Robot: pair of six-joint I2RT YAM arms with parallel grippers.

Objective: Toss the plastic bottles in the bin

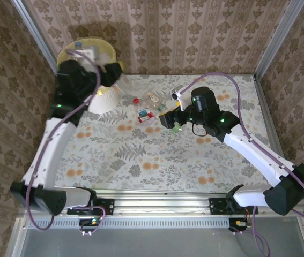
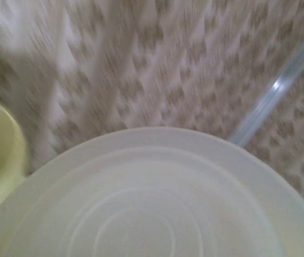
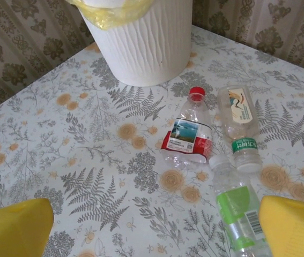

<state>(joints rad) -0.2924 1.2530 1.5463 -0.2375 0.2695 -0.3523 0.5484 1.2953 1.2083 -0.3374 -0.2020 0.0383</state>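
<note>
Right fingers [image 3: 17, 227]: spread wide, nothing between them, well above the surface [image 3: 60, 160]. Judged to be opened to straddle a bottle. The green-label bottle [image 3: 236, 214] lies just beside the pad at 4 o'clock. The red-label bottle [image 3: 186, 136] and white-cap bottle [image 3: 240, 126] lie side by side toward 12, short of the bin [image 3: 141, 48] at 11 o'clock. Right arm [image 1: 248, 142] reaches in from 5 o'clock, wrist tipped down.

Left fingers: partly open around a held thing, wrist view blurred. Left arm [image 1: 50, 144] stretches up to the bin's rim at 11 o'clock, top view.
</note>
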